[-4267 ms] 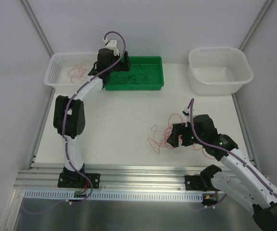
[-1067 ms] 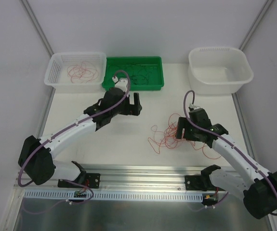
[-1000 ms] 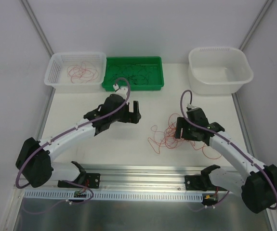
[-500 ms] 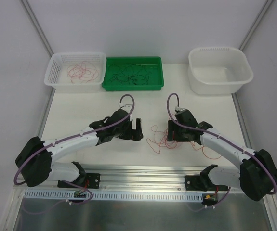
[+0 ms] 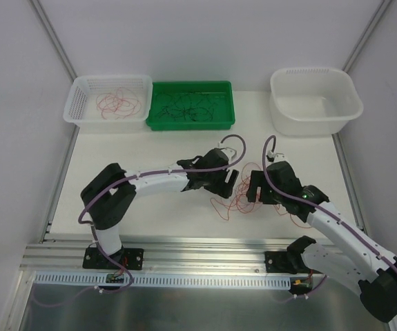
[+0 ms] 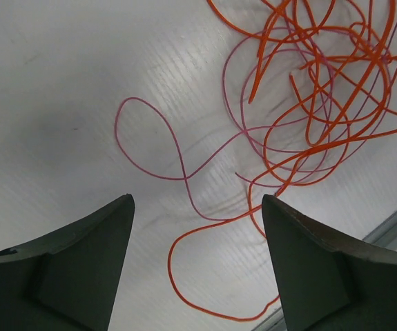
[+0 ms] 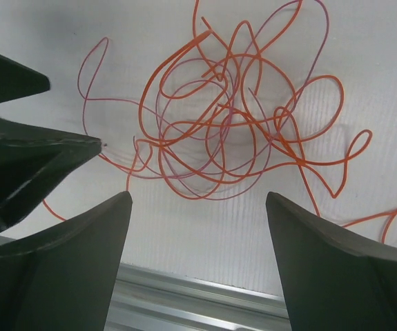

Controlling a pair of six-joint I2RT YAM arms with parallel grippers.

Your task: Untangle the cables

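Observation:
A loose tangle of orange-red and pinkish cables [image 5: 237, 201] lies on the white table near its front edge. In the left wrist view the orange knot [image 6: 322, 89] fills the upper right, and a single pink loop [image 6: 150, 138] trails off to the left. My left gripper [image 5: 227, 181] hangs open just left of the tangle, with a pink cable and an orange loop between its fingers [image 6: 197, 207]. My right gripper [image 5: 255, 190] is open on the tangle's right side, and the knot [image 7: 233, 117] lies just beyond its fingertips [image 7: 198, 200]. Neither holds a cable.
At the back left a white basket [image 5: 81, 93] holds red wires. Beside it a green tray [image 5: 224, 103] holds dark wires. A white tub [image 5: 343, 103] stands at the back right. An aluminium rail [image 5: 184, 252] runs along the near edge, close below the tangle.
My left arm has swung from the green tray across to the left side of the tangle. The right gripper has shifted slightly along the tangle's right side. The cables have barely moved.

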